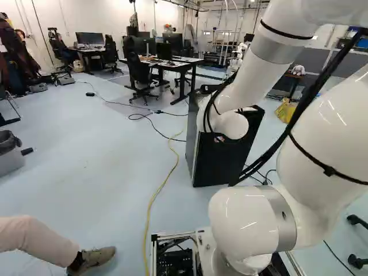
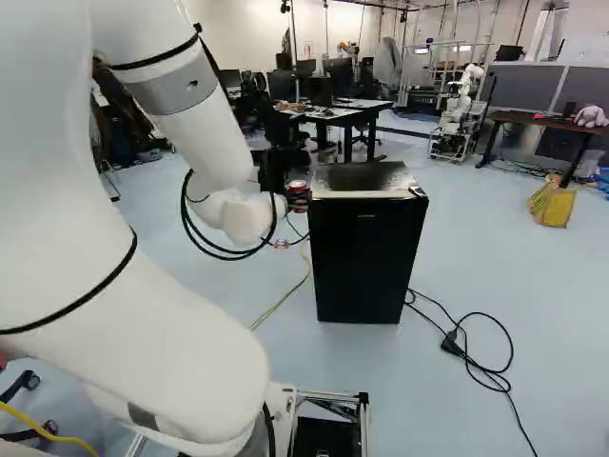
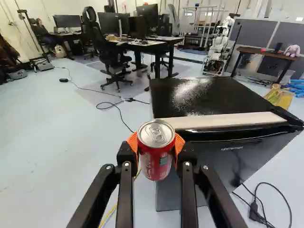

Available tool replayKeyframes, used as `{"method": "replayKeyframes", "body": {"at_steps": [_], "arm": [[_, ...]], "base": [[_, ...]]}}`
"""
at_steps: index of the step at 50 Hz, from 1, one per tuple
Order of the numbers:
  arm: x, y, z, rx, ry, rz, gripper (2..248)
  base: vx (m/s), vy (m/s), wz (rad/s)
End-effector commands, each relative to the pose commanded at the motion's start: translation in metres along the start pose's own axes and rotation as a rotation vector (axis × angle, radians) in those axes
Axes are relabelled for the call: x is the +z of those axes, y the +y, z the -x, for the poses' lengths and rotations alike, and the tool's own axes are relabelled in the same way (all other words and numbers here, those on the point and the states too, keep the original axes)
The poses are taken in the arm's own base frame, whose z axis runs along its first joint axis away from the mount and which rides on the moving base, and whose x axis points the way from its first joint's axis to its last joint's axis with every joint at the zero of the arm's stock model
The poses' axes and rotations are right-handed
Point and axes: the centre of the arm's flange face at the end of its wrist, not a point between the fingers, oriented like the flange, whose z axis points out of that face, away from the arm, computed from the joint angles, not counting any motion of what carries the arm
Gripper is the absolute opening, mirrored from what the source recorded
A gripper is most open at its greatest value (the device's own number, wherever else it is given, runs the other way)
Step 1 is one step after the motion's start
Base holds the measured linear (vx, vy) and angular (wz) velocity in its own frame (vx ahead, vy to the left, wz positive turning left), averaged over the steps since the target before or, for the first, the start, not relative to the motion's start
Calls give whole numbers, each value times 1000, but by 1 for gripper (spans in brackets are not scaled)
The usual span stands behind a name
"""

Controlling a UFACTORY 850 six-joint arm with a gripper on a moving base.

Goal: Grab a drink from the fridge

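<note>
In the right base view my gripper is beside the top left edge of the black fridge, partly hidden by its own arm. The wrist view shows the gripper shut on a red drink can, its orange pads pressing from both sides. The can is upright, with its silver lid uncovered. Past the can, the fridge stands with its door shut. My arm hides part of the fridge in the left base view.
A person's leg and shoe reach in at the lower left of the left base view. A yellow cable runs along the floor, and a black cable lies right of the fridge. Desks and another robot stand farther back.
</note>
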Motion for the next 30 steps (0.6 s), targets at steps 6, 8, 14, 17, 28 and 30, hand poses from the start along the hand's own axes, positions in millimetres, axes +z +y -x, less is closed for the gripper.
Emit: {"method": "replayKeyframes", "body": {"at_steps": [6, 8, 14, 17, 28, 30], "arm": [[-12, -4, 9, -3, -3, -12, 93], [-16, -5, 12, -4, -4, -16, 93], [-27, -8, 20, -7, -7, -27, 93], [-31, -9, 24, -9, -8, -32, 93], [-47, -13, 36, -13, -11, -47, 93], [-49, -13, 38, -14, -12, -49, 93]], "base": [[0, 0, 0], [0, 0, 0], [0, 0, 0], [0, 0, 0], [0, 0, 0], [0, 0, 0]]}}
